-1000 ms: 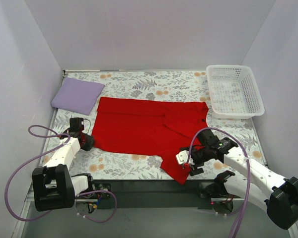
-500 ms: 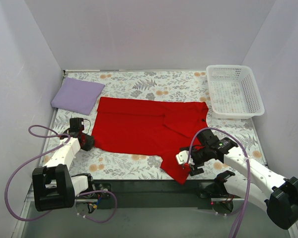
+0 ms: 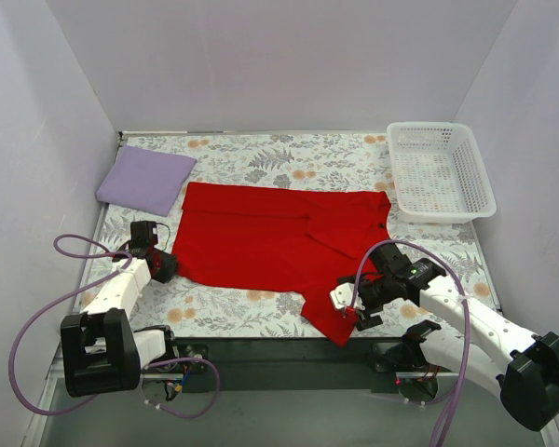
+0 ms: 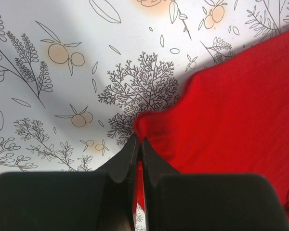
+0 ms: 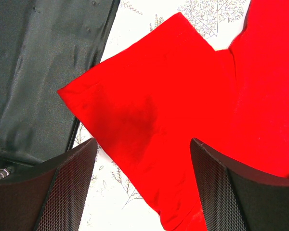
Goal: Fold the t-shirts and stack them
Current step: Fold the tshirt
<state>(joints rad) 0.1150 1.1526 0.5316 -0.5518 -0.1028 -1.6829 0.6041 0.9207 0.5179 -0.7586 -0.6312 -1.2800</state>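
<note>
- The grey floral cloth (image 3: 289,154) covers the table, and all the other things lie on it.
- The red t-shirt (image 3: 270,237) lies partly folded in the middle. One sleeve (image 5: 135,110) reaches the near edge on the right side. The shirt is already folded in on its far side, so I judge that the next fold is the step in hand.
- The white basket (image 3: 447,215) stands in the far right corner, just beside the shirt but not on it. I think it does not disturb the fold.
- The lavender t-shirt (image 3: 144,179) lies folded in the far left corner, near the red shirt's far left corner. A fold carried too far to the left could push it.
- The right gripper (image 5: 143,144) hovers over the sleeve with its jaws wide apart and holds nothing. It should come down and take the cloth fully before it lifts.
- The left gripper (image 4: 138,142) is at the shirt's near left corner. Its jaws are pressed together with a thin strip of red between them, so it seems to pinch the hem. Both grippers should lift together, so that the cloth does not wrinkle.
</note>
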